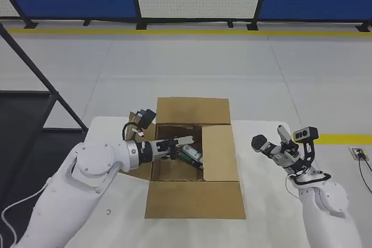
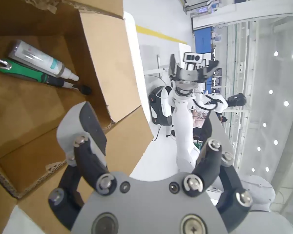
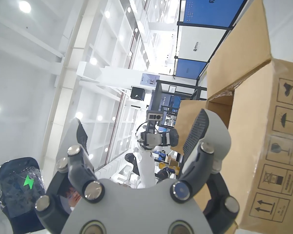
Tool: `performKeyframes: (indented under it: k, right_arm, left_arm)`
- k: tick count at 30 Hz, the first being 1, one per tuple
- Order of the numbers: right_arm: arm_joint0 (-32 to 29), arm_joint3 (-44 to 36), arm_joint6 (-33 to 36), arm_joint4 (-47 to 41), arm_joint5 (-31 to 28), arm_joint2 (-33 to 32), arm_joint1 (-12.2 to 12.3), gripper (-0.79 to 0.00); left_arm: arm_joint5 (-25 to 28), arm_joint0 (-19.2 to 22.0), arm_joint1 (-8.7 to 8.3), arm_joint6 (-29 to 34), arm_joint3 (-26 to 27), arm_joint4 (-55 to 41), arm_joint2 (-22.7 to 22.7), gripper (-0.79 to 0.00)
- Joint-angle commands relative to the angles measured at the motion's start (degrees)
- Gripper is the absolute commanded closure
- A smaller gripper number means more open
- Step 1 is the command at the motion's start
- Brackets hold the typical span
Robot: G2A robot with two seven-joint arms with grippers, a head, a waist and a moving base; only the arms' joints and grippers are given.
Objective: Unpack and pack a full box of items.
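An open cardboard box (image 1: 220, 161) stands in the middle of the white table with its flaps spread. On its floor lie a white tube (image 2: 39, 59) and a green-handled tool (image 2: 26, 73), side by side against one wall; in the top view they show as a green and white cluster (image 1: 191, 155). My left gripper (image 1: 181, 146) is above the open box, just left of these items, open and holding nothing (image 2: 149, 110). To the right of the box my right gripper (image 1: 274, 141) is raised above the table, open and empty (image 3: 140, 118).
The box's outer wall (image 3: 258, 98) with printed handling symbols is close beside my right gripper. White table (image 1: 266, 204) surrounds the box. A dark wrapped part with a green lightning mark (image 3: 17, 186) sits beside the right gripper, outside its fingers.
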State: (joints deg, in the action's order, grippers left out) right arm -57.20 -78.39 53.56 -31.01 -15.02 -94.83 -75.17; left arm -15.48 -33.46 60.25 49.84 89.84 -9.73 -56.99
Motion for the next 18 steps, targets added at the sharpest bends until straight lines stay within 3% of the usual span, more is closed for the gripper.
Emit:
performKeyframes:
  k: [1, 5, 12, 18]
  right_arm:
    - [-1.03, 0.13, 1.44, -0.27, -0.26, -0.86, 0.33, -0.785]
    - [-3.87, -0.04, 3.43, -1.26, -1.12, -3.01, 0.93, -0.785]
    - [-9.4, -1.0, 4.36, -5.27, -2.7, -6.65, 1.7, -0.785]
    - [-10.83, -1.64, 4.19, -5.82, -3.15, -7.03, 2.09, -0.785]
  left_arm:
    - [0.33, 2.18, 1.1, 0.26, -3.7, -0.82, 3.72, -0.785]
    - [1.44, 6.14, 3.51, -0.86, -10.28, -1.5, 9.64, -0.785]
    - [4.1, 13.6, 9.48, -2.93, -23.17, -4.26, 19.67, -0.785]
    - [7.36, 17.15, 13.77, -5.22, -31.48, -5.8, 24.09, -0.785]
